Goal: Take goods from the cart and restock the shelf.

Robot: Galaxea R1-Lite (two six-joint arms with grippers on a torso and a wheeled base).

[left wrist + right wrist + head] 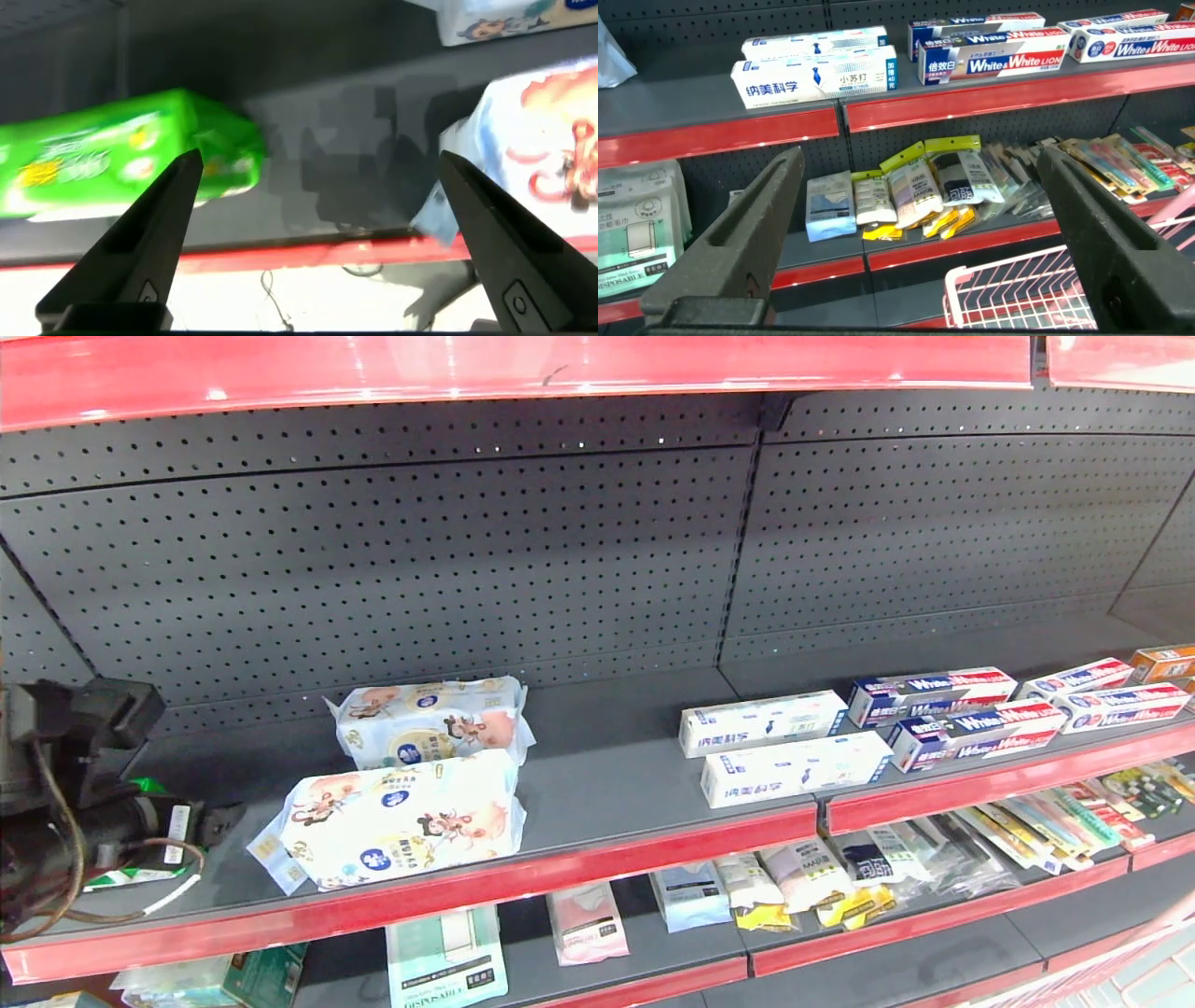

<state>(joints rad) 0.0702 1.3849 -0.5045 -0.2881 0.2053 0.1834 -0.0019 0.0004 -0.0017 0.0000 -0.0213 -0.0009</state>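
Left gripper [320, 157] hangs spread before a green pack [121, 154] on the shelf [318, 187]; right gripper [920, 154], spread, overlooks the cart [1018, 285].

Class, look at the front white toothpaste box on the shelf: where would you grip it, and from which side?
Probably mid-length on the front white toothpaste box, across its narrow width, fingers on its long front and rear faces. Come from the aisle, angled down: it lies flat along the red shelf lip, with a slim gap to the box behind.
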